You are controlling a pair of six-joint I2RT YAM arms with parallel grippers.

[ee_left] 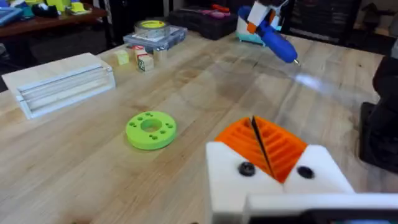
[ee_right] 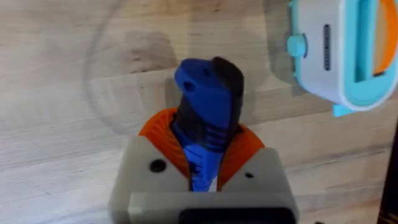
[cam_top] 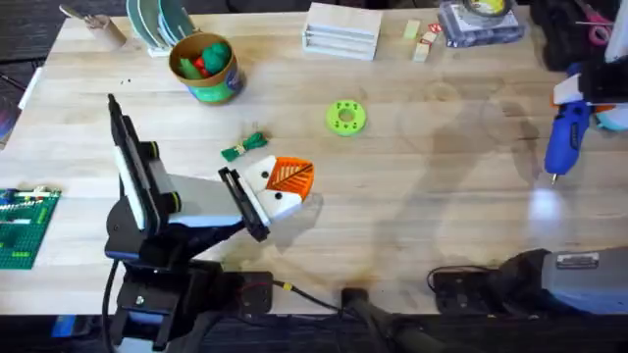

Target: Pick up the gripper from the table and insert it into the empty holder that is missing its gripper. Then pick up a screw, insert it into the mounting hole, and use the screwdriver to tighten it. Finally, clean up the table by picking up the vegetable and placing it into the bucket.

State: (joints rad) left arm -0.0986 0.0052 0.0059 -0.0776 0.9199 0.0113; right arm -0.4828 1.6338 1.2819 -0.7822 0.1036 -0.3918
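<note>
Between your right gripper's (ee_right: pixel 202 168) pads, you're clamping the screwdriver (ee_right: pixel 205 118); left gripper (ee_left: pixel 264 146) closed, empty. Keep bit vertical.

My left arm reaches from its base toward the table's middle, wrist level; my left gripper (cam_top: pixel 285 186) rests low with its orange pads (ee_left: pixel 264 144) pressed together. My right arm stretches to the far right edge, where my right gripper (cam_top: pixel 569 110) clamps the screwdriver (ee_right: pixel 205 118), tip pointing down.
</note>
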